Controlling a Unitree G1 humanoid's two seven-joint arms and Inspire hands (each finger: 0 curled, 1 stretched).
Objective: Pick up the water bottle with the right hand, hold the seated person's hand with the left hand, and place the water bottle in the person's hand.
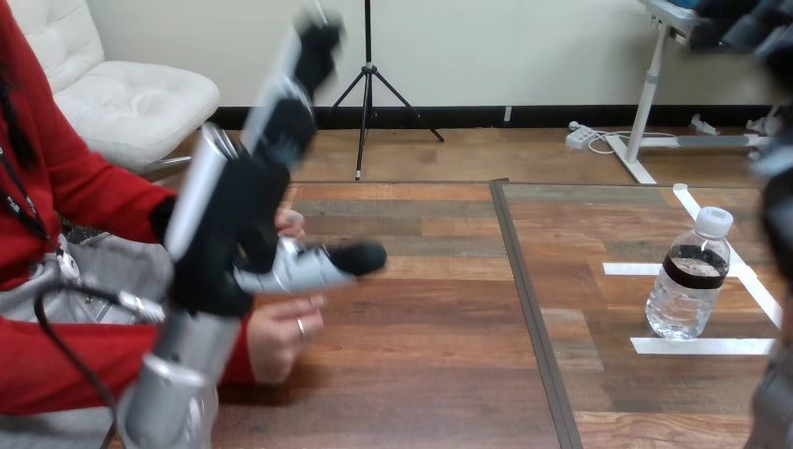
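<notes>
Water bottle stands upright on the table, cap up, on the robot's right side and well apart from the person's hands, so its long axis is vertical and a side grip suits it. Right arm is a dark blur raised well above the bottle and by far the nearer; cannot tell how its hand is set. Left hand is raised and open, fingers straight and thumb out, over the person's lower hand, no grip seen.
</notes>
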